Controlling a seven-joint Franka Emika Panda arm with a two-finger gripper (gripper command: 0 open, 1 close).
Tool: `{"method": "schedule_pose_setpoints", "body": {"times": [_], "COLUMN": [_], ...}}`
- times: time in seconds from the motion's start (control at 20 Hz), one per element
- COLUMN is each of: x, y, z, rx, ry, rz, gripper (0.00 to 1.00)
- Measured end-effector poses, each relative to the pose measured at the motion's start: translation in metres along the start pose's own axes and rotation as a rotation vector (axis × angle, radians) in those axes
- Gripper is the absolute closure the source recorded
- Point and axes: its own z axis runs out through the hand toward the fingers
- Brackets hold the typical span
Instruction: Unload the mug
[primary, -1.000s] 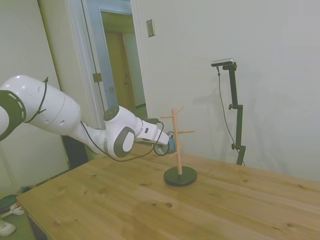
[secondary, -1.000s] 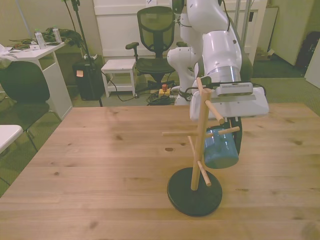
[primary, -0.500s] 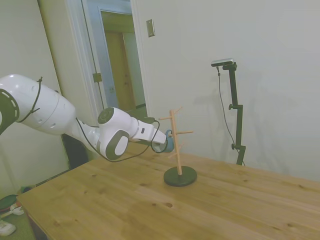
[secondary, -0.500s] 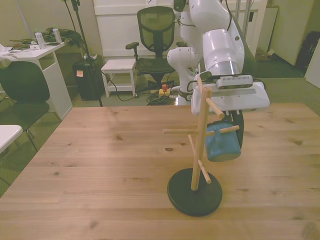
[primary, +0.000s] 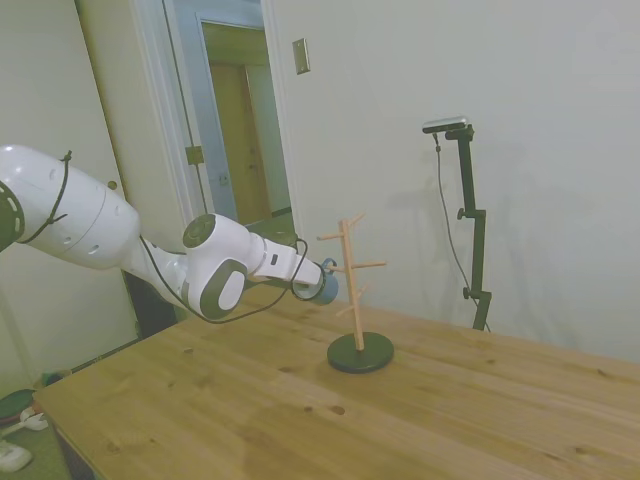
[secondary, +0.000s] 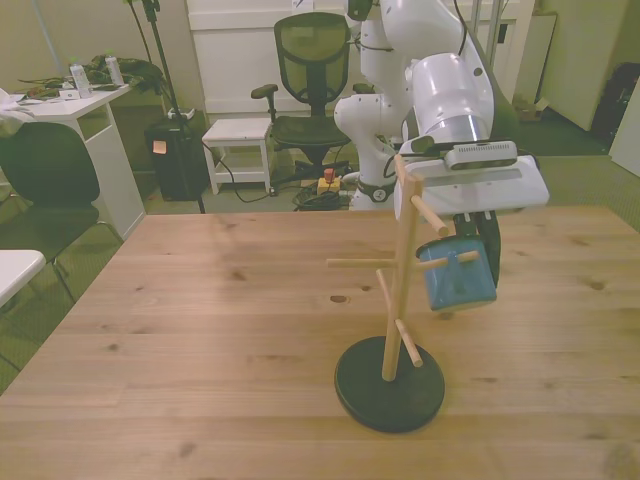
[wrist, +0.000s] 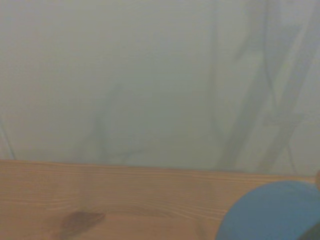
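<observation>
The gripper carries the mug beside the peg stand, jaws clamped on it. Next: lower it onto the surface and let go.

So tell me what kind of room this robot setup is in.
Probably an office or lab workspace rather than a home kitchen. Behind the wooden table stand a mesh office chair and a white desk strewn with bottles and papers, with cables on the floor.
</observation>
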Motion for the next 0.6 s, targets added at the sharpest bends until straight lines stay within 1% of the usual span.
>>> {"method": "schedule_pose_setpoints", "body": {"times": [0.6], "x": [-0.026], "y": [-0.011], "z": [-0.008], "rx": [0.033], "ry": [-0.011], "rz": [-0.07], "gripper": [1.0]}}
